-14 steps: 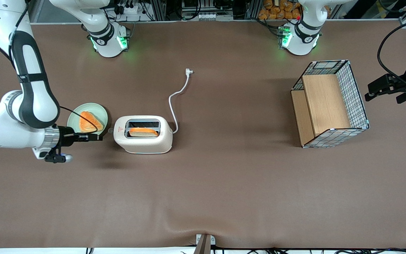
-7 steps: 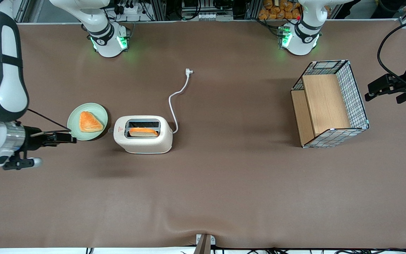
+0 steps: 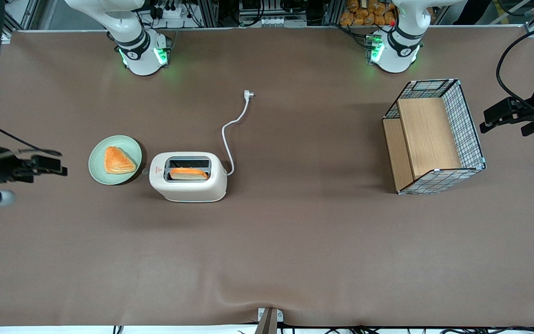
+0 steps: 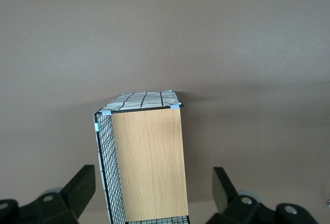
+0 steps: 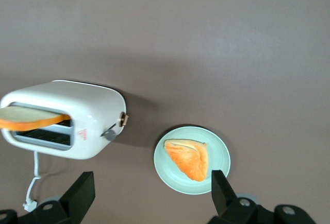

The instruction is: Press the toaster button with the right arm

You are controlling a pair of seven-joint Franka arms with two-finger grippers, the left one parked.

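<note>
The cream-white toaster (image 3: 188,188) (image 5: 90,112) stands on the brown table with a slice of bread (image 3: 188,173) (image 5: 28,117) in the slot nearer the front camera. Its small grey button (image 3: 145,171) (image 5: 109,135) sticks out of the short end by the red triangle. My right arm's gripper (image 3: 59,167) (image 5: 151,184) hovers open, well away from the toaster toward the working arm's end of the table. The plate lies between it and the button. Nothing is between the fingers.
A pale green plate (image 3: 100,175) (image 5: 166,170) with an orange pastry (image 3: 117,160) (image 5: 188,157) sits beside the button end. The white cord (image 3: 229,134) runs away from the front camera to its plug (image 3: 248,94). A wire-and-wood basket (image 3: 434,134) (image 4: 147,162) stands toward the parked arm's end.
The right arm has drawn back from just beside the toaster button, over the plate, toward the working arm's end of the table. The toaster and plate have not moved.
</note>
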